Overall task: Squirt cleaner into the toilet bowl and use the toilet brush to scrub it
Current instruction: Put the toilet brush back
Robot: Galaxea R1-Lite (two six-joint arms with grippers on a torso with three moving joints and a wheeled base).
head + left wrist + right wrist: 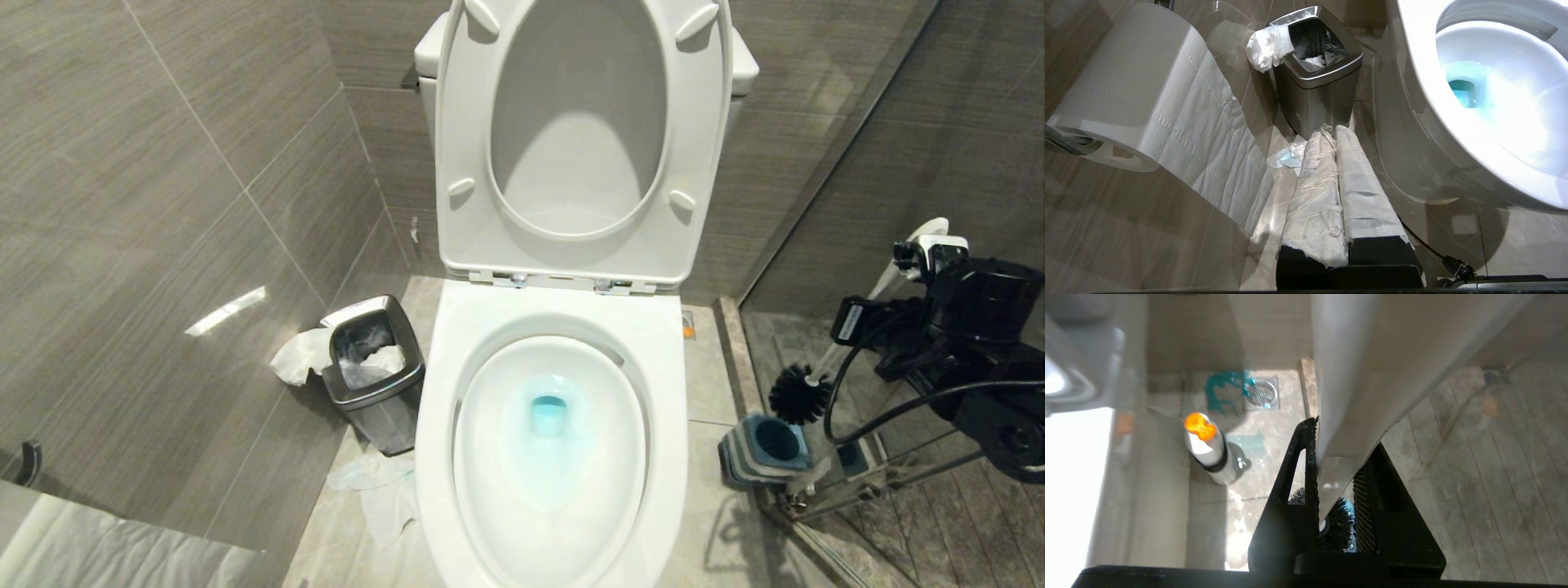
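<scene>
The toilet bowl (671,425) stands in the middle with seat and lid raised, and blue-tinted water lies at its bottom. Its outer wall (1412,106) also fills one side of the left wrist view. At the right, my right gripper (886,298) is shut on the white handle of the toilet brush (798,394), whose black bristle head hangs just above the blue-topped holder (767,445). The right wrist view has that handle (1347,375) clamped in my right gripper (1343,437), with the bristles below. My left gripper (1331,132), fingers wrapped in white paper, is shut and empty beside the bowl.
A steel waste bin (374,371) with tissue hanging out stands left of the toilet, with paper scraps on the floor. A toilet paper roll (1126,81) hangs on the left wall. A cleaner bottle (1210,451) with an orange cap stands near a floor drain (1261,392). A glass partition (824,188) runs along the right.
</scene>
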